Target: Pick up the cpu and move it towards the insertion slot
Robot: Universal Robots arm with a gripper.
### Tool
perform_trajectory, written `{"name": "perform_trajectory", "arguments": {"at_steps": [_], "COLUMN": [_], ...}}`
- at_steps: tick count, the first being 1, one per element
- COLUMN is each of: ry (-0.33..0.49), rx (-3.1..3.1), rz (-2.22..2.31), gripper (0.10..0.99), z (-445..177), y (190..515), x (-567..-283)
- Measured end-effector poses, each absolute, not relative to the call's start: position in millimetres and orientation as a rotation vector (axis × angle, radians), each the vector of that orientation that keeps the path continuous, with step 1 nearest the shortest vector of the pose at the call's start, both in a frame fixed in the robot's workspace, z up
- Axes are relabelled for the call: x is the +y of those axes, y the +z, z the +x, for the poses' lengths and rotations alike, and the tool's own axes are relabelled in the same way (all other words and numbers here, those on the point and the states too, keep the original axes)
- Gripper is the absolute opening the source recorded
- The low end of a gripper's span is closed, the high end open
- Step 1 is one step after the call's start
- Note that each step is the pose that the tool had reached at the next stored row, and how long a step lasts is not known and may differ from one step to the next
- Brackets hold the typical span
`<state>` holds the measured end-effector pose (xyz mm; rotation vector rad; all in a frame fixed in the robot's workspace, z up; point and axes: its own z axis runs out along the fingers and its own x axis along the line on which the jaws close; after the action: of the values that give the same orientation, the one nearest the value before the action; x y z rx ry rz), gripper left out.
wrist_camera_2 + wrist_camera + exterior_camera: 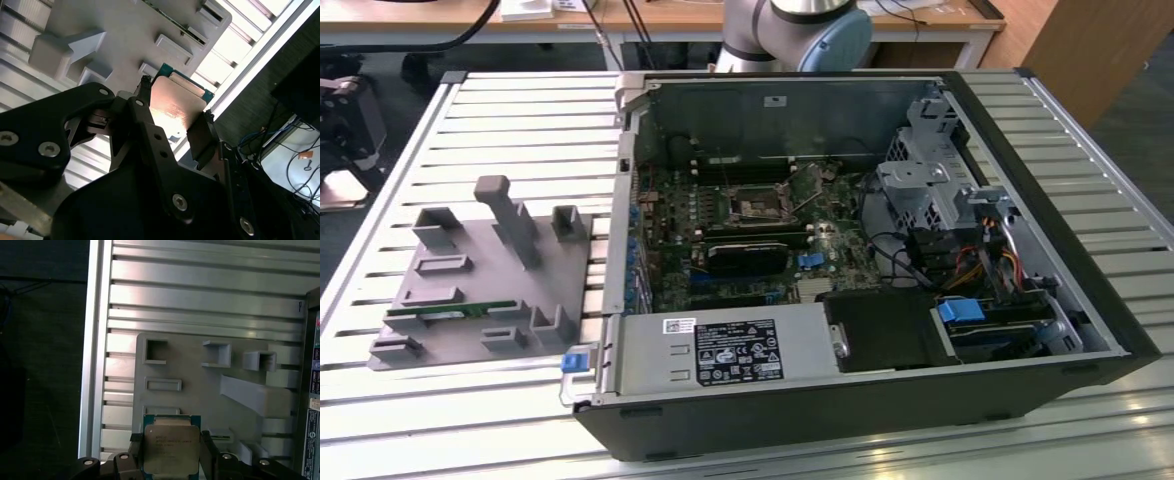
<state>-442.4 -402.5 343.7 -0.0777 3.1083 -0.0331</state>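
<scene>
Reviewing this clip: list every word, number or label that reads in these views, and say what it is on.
Nothing can be quoted.
On the cpu, held between the jaws of the gripper: lines of print, too blurred.
On the power supply label: dense print and symbols, too small.
On the white sticker beside it: too small.
On the cut-off labels on the computer, first wrist view: blurred.

Gripper [171, 456] clamps the cpu [170, 447] by two opposite edges, with a dark finger [208, 456] touching each side. The cpu's silvery lid faces the camera, green rim around it. Beyond it is a grey holder [200, 390] with square and rectangular pockets and a slanted block, lying on a slatted metal table [200, 295]. Dark floor [40, 365] past the table edge.
</scene>
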Motion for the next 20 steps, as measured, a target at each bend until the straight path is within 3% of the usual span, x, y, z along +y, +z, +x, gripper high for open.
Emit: {"name": "perform_trajectory", "arguments": {"at_steps": [20], "ry": [-0.033], "rx": [3.108], "rz": [-0.078], "gripper": [0.541], "z": [-442], "y": [370], "x": [-402]}}
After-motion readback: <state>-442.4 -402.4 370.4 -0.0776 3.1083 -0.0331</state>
